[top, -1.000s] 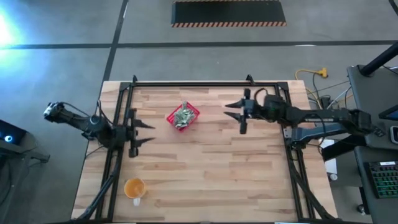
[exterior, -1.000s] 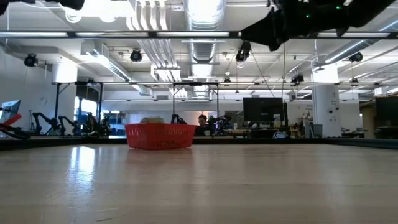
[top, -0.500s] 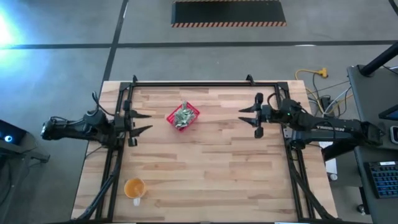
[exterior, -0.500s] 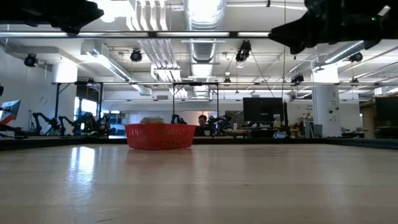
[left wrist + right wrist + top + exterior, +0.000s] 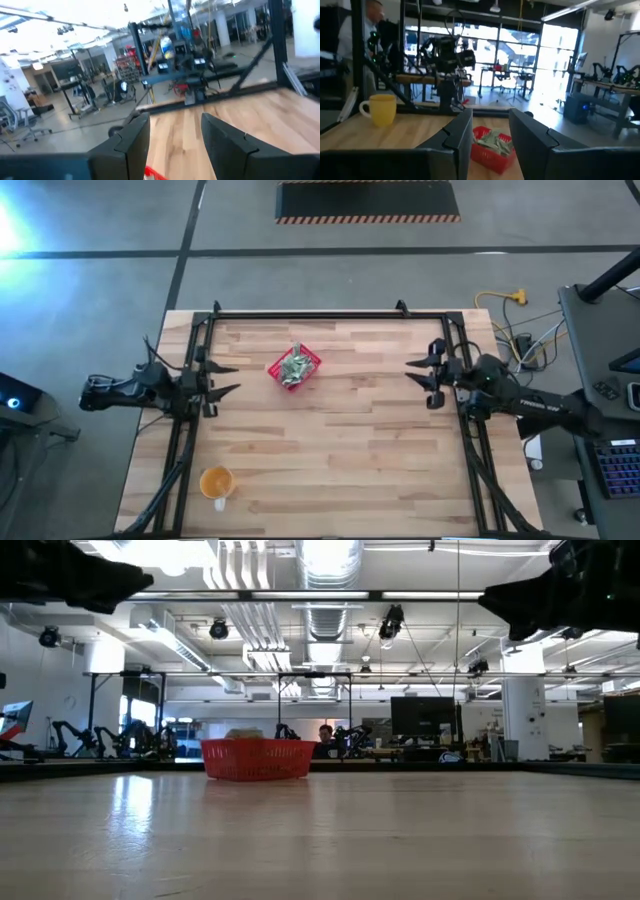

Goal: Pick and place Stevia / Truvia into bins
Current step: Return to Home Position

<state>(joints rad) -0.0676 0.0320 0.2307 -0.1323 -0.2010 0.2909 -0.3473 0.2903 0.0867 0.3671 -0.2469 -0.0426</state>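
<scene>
Orange cup: 7 o'clock corner of the counter; well apart from both arms
Left jaws: 9 o'clock edge; released, empty
Right jaws: 3 o'clock edge; released, empty
Stevia packets: heaped in the red basket, 11 o'clock
Homing: retract high and level; stay wide of the basket

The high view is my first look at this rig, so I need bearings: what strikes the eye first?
A small red basket heaped with pale green and white packets sits on the wooden table, left of centre in its upper half. The left gripper and right gripper hang at the table's side edges, fingers open and empty. An orange cup stands alone near the table's lower left corner.
</scene>
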